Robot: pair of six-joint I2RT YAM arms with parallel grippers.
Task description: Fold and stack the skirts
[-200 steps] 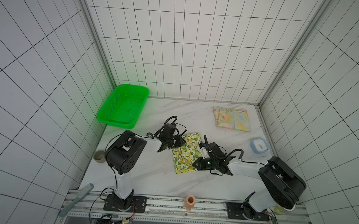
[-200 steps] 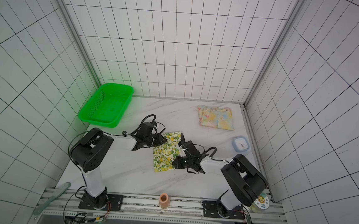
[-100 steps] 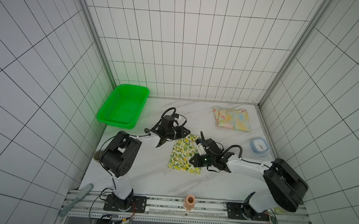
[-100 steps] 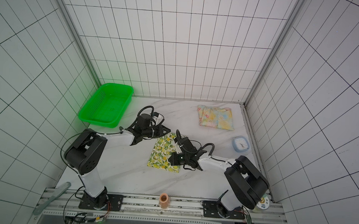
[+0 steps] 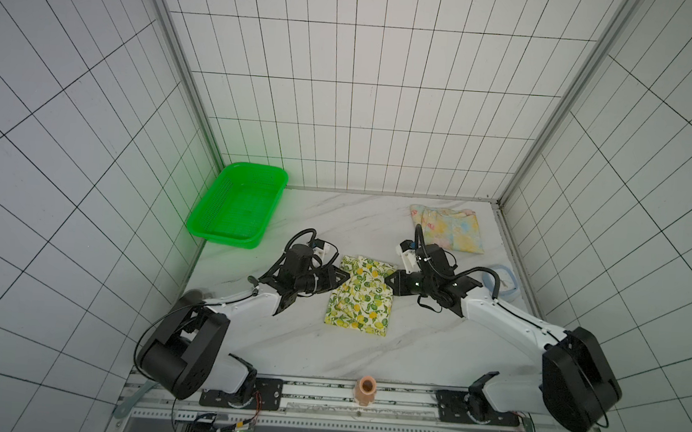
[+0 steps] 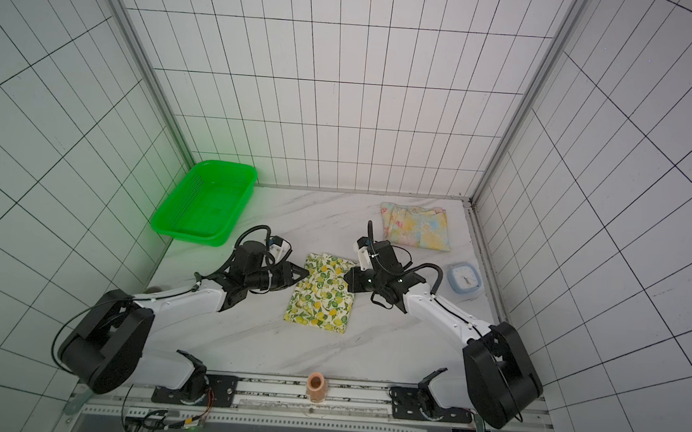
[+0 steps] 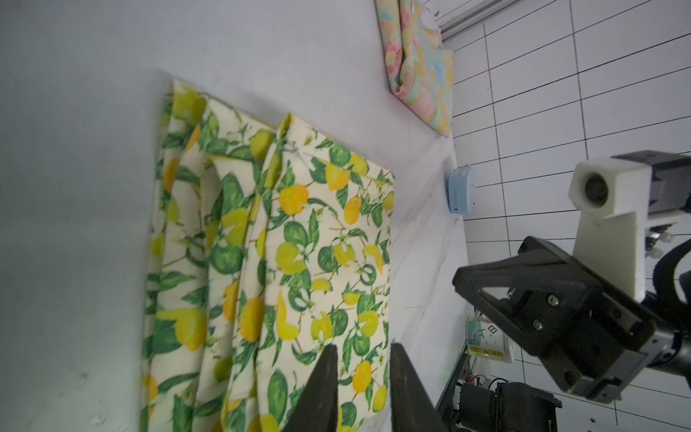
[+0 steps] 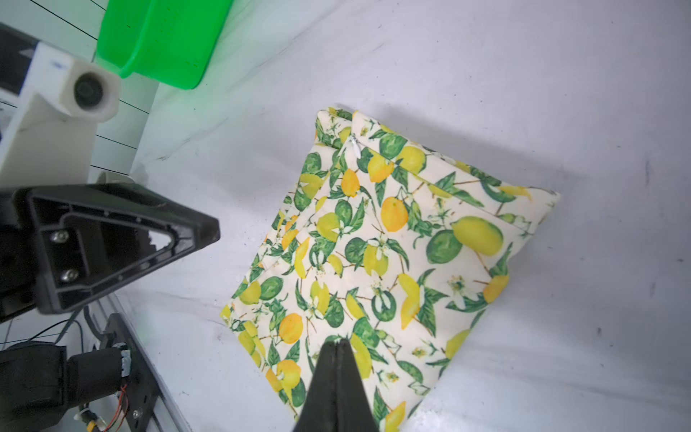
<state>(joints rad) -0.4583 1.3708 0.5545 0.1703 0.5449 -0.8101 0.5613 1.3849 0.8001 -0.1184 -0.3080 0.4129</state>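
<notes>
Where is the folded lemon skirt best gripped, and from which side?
Probably the straight edge of the lemon skirt on the robot's right, approached from that side, low along the table. That edge looks like one closed fold joining all layers; the opposite edge shows stepped, loose layers.

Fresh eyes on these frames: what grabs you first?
The lemon-print skirt, folded at mid-table, with the left gripper and right gripper pointing at it from either side. Then the bright green basket in the far left corner, and the pastel floral skirt folded near the far right corner.
</notes>
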